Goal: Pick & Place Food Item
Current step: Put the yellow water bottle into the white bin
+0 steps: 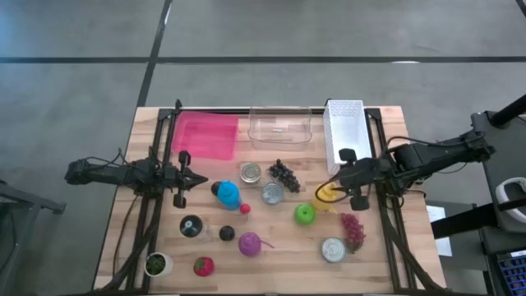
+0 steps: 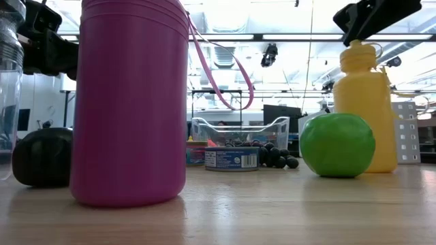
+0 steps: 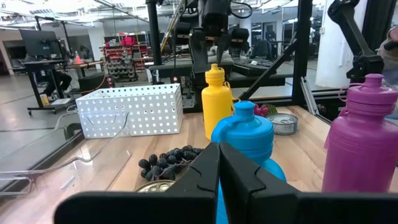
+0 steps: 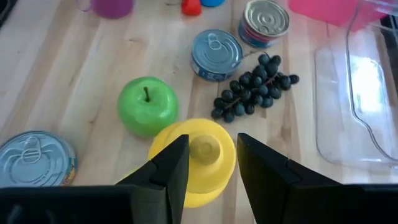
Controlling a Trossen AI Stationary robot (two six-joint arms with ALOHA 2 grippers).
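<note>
— While the right tool [image 4: 207,165] hangs over the yellow bottle [image 4: 194,162], what are its fingers doing?
— Spread apart, straddling the cap, beside the green apple [image 4: 148,106].
— And the left tool [image 3: 219,168]?
— Fingers pressed together, level above the surface [image 1: 271,263], facing the blue bottle [image 3: 245,134].

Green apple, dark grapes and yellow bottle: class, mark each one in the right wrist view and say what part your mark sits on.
green apple [image 4: 147,106], right wrist view, top of the fruit by the stem.
dark grapes [image 4: 252,87], right wrist view, middle of the bunch.
yellow bottle [image 4: 203,149], right wrist view, its cap, seen from above.
</note>
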